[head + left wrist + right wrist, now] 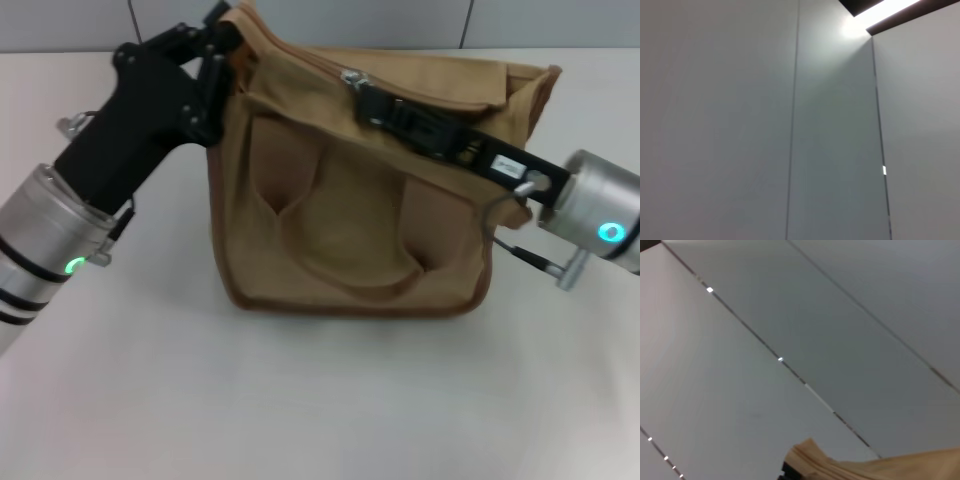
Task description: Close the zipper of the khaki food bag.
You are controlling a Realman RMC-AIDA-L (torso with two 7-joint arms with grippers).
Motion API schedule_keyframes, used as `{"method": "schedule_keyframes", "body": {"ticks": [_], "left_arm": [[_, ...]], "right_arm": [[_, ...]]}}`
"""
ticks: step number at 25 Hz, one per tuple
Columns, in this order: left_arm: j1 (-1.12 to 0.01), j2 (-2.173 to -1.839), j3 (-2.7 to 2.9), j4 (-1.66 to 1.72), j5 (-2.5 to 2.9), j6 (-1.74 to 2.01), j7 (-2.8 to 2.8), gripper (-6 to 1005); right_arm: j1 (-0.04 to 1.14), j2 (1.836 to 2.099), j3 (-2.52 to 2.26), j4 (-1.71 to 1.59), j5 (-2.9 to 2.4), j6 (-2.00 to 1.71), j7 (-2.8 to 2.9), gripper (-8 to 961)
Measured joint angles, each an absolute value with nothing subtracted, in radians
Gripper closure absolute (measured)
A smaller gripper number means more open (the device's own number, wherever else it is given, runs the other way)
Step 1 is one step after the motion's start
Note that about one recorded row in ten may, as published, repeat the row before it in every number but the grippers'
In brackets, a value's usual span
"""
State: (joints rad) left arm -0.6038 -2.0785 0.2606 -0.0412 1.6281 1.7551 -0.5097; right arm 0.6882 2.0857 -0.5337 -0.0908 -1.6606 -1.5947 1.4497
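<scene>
The khaki food bag (350,220) stands upright mid-table in the head view, its front pocket and looped handles facing me. The zipper (300,52) runs along its top, with the small silver slider (350,77) about midway. My right gripper (366,92) reaches in from the right over the bag's top, its fingers together at the slider. My left gripper (222,45) is shut on the bag's far left top corner. The right wrist view shows a strip of the bag's fabric (875,467). The left wrist view shows only wall panels.
The white table (300,400) spreads in front of and beside the bag. A grey panelled wall (400,20) stands close behind it. A thin cable (495,225) loops under my right wrist beside the bag's right end.
</scene>
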Motion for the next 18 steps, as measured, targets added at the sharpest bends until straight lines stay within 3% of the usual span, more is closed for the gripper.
{"method": "schedule_keyframes", "body": {"ticks": [9, 18], "left_arm": [[-0.576, -2.076, 0.226, -0.027, 1.628, 1.755, -0.516, 851], [-0.573, -2.075, 0.220, -0.024, 1.627, 1.743, -0.517, 847]], "right_arm": [[0.540, 2.082, -0.496, -0.203, -1.658, -1.634, 1.518, 936], [0.478, 2.080, -0.453, -0.243, -1.658, -1.708, 1.513, 861]]}}
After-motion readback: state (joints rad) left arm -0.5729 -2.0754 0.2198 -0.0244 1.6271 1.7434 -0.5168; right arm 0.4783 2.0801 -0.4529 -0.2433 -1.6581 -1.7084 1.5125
